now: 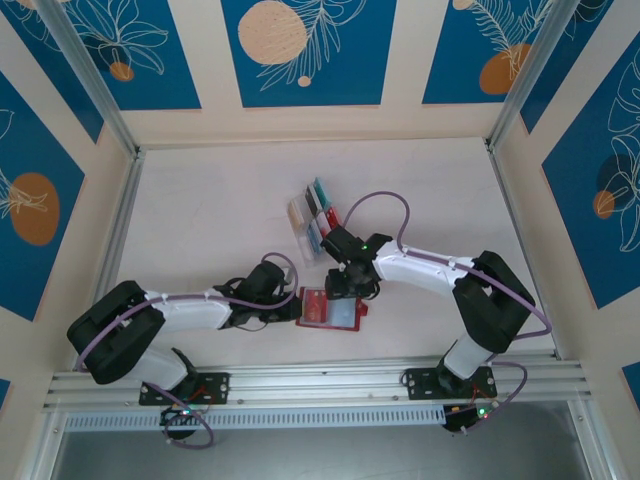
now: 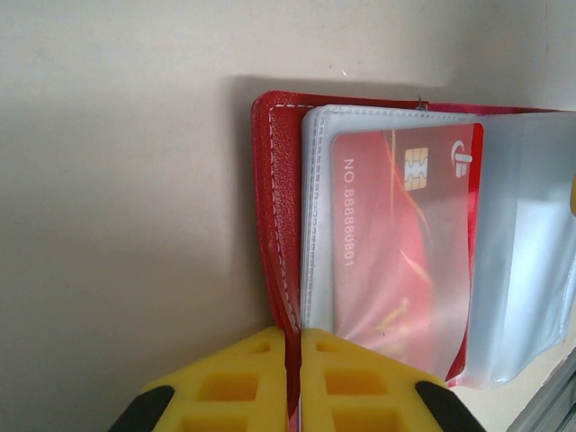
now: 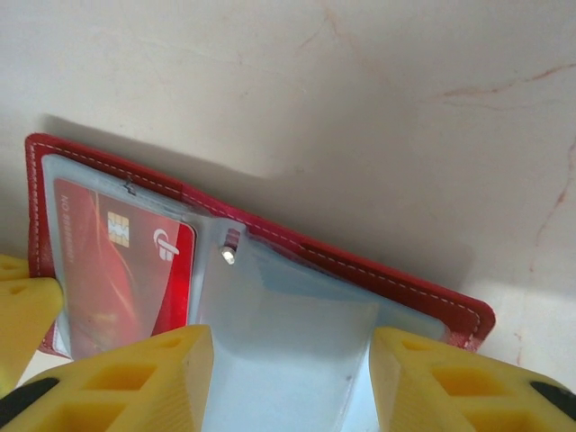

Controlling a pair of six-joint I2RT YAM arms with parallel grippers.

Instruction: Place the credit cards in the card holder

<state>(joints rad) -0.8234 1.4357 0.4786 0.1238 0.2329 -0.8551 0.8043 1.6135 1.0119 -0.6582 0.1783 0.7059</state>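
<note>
We are pinching the left cover of the open card holder (image 1: 318, 310) in the shut left jaws at the table (image 1: 220, 220)'s near edge, the right jaws standing half-open astride its clear sleeve (image 3: 288, 337), risking snagging it and tugging the holder free.

Left arm (image 1: 190, 312) reaching low to the right, left gripper (image 2: 292, 340) pinched tight on card holder (image 2: 273, 207) edge, right arm (image 1: 430, 268) folded leftward, right gripper (image 3: 286, 346) fingers apart.
</note>
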